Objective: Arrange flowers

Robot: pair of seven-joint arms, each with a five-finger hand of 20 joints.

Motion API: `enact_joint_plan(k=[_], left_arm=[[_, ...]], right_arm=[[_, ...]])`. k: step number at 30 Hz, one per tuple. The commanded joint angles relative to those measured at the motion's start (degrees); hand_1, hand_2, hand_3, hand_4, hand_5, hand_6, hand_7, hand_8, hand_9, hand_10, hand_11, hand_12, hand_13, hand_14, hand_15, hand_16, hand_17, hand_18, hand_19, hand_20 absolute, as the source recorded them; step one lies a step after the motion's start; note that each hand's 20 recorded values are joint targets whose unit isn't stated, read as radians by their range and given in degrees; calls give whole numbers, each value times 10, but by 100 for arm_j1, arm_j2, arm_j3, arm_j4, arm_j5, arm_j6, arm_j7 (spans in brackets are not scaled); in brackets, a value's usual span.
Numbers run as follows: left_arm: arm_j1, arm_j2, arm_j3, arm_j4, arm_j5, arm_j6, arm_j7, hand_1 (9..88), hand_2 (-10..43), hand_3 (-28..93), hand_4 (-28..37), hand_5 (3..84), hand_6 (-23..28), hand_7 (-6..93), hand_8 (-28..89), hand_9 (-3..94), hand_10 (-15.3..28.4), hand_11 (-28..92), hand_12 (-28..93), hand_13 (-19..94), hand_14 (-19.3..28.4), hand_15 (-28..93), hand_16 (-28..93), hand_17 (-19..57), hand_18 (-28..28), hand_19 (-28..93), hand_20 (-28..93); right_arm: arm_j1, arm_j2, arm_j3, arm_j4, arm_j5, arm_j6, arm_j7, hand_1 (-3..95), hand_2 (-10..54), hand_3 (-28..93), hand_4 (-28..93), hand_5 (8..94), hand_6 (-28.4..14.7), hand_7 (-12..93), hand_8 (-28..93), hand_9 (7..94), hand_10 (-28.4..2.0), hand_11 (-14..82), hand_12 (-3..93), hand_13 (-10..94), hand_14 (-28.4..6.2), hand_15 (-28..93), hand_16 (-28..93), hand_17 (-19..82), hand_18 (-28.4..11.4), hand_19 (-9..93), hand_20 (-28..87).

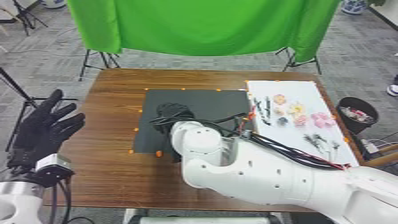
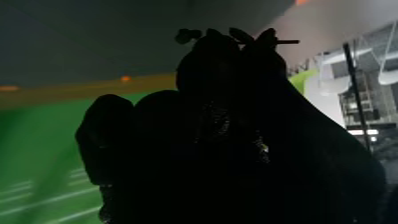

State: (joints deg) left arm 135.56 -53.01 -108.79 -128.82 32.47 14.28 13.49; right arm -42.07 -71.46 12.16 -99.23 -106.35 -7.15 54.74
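In the head view, my right hand (image 1: 171, 111) is over the left part of the dark mat (image 1: 204, 96). The right wrist view shows the right hand (image 2: 218, 80) as a dark outline, fingertips and thumb pinching a small dark stem (image 2: 287, 42) whose ends stick out on both sides. Its kind cannot be told. My left hand (image 1: 44, 127) is off the table's left side with straight fingers. On the white sheet (image 1: 298, 89) lie pink flowers (image 1: 322, 120), a yellow flower (image 1: 296, 108), a peach flower (image 1: 280, 99), dark stems (image 1: 263, 111) and grey sprigs (image 1: 322, 143).
Orange marks line the mat and sheet. A black bin (image 1: 358, 114) stands beyond the right edge of the brown table (image 1: 111, 107). My right arm (image 1: 258, 172) and its cables cross over the table's near right part. Green cloth (image 1: 200, 25) hangs behind.
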Motion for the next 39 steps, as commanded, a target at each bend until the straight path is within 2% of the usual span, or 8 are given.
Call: enact_joint_plan(k=[1,13,21,23,25,29,36,39], left_arm=[[-217,72,98,64,79,-138,-96,299,66,618,-199,293,59,72,-71,259,182,218,116,198,279,547,-116,-59,284,574,-79],[-251,174,139,66,37,-70,-56,300,65,618,-199,294,60,72,-71,260,183,219,115,198,279,547,-117,-59,284,575,-80],[-387,151,194,95,73,-85,-111,300,65,619,-199,294,60,72,-71,259,182,220,115,198,279,548,-117,-59,284,575,-80],[-358,82,149,78,102,-104,-191,300,65,619,-199,294,61,73,-71,259,183,221,115,198,279,548,-117,-59,284,575,-80],[-262,109,158,52,61,-33,-136,301,66,618,-200,294,61,72,-71,259,182,220,115,198,279,548,-117,-59,284,575,-80],[-83,-18,42,3,88,-21,-189,300,67,618,-198,294,60,73,-71,259,182,219,115,198,279,549,-117,-59,284,575,-80],[630,-120,-216,-203,-64,185,103,300,66,619,-198,294,60,74,-72,260,182,219,115,199,279,548,-118,-59,284,576,-80],[787,-169,-185,-244,-101,227,200,300,66,620,-199,294,60,73,-72,259,182,219,115,198,278,548,-118,-59,284,576,-80]], right_arm=[[106,-180,-212,348,228,44,116,442,113,794,-139,597,-67,631,206,732,-141,615,323,774,-82,814,200,582,-144,932,461],[-495,-427,295,389,261,-443,-9,467,71,776,-156,611,-49,613,147,743,-139,586,312,772,-84,791,200,573,-143,932,421],[-504,-381,349,368,358,-327,-109,474,58,761,-164,634,-44,559,140,744,-141,561,308,764,-88,773,200,559,-146,932,370],[-478,-334,279,309,303,-203,-82,473,54,761,-159,641,-46,546,137,743,-142,552,306,760,-90,767,198,555,-148,932,355],[-420,-261,198,218,187,-163,-23,472,43,760,-153,647,-47,533,137,743,-142,543,305,758,-91,764,197,555,-149,932,344],[-242,-91,113,-88,121,161,57,448,-5,763,-162,659,-52,492,153,744,-151,523,303,755,-102,756,193,553,-152,932,320],[-134,259,443,-855,-77,138,-256,381,-30,771,-126,663,-61,478,167,741,-170,550,265,756,-111,757,185,559,-161,932,315],[-84,523,607,-1104,141,-61,-289,320,5,795,-133,664,-77,434,159,724,-182,552,257,748,-119,753,183,557,-164,932,314]])
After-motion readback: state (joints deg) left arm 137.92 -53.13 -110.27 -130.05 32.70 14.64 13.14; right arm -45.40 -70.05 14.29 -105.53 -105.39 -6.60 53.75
